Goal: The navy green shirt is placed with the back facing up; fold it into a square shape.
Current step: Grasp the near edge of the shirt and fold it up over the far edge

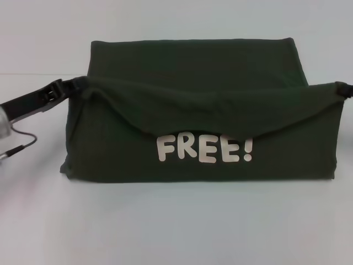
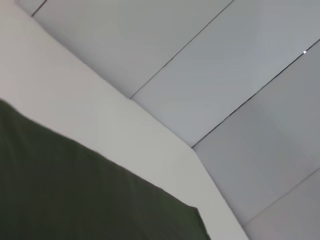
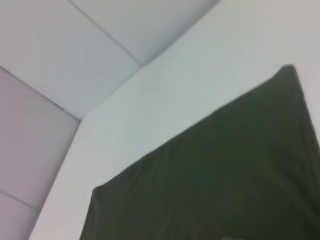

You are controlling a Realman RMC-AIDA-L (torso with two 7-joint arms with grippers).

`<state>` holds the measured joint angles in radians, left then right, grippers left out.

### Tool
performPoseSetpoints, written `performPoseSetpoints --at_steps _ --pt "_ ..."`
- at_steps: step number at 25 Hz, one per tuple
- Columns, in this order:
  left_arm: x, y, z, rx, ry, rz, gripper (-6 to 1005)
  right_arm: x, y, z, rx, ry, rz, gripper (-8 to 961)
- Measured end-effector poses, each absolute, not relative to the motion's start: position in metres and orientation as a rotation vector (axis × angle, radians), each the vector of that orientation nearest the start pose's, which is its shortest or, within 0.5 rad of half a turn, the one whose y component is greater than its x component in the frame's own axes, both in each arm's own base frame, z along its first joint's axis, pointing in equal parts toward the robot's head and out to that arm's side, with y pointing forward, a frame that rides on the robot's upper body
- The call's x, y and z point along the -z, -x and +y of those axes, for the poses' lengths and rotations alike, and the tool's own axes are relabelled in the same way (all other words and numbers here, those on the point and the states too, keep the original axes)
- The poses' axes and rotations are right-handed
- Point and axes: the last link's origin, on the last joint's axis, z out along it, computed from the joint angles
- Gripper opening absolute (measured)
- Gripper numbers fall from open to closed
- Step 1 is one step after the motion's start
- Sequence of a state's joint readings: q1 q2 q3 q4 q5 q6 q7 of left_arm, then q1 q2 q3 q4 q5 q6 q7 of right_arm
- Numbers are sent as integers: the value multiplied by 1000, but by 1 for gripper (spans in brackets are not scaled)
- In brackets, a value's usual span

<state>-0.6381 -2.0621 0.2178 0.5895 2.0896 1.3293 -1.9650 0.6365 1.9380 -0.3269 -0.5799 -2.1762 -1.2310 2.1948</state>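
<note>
Shirt (image 1: 198, 110) only partly up off the tabletop (image 1: 176, 226), 2 corners lifted (white "FREE!" print (image 1: 205, 149) facing out): left gripper (image 1: 74, 86) clamped on 1 top corner, right gripper (image 1: 343, 88) on the other, near the far edge.

the navy green shirt (image 1: 187, 94) lies on the white surface, dark olive, soft, partly folded into a wide band. its near layer is raised at the nine and three o'clock corners, sagging in the middle over white "free!" lettering toward six o'clock.
</note>
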Motion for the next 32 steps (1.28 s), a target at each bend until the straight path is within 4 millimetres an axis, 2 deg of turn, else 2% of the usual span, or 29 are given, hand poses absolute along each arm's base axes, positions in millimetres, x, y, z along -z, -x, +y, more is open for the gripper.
performPoseSetpoints --at_steps 5,10,21,32 --pt "-34 282 398 959 1983 -1421 43 -73 -311 414 -751 1870 1541 13" --pt "-26 283 408 895 1933 -1394 44 -60 -309 425 -670 1840 1496 19" --pt "-17 279 420 859 1892 -1359 51 -55 -309 432 -639 1798 1466 42" --pt "7 287 422 762 1812 -1349 62 -29 -306 435 -545 1817 1374 65"
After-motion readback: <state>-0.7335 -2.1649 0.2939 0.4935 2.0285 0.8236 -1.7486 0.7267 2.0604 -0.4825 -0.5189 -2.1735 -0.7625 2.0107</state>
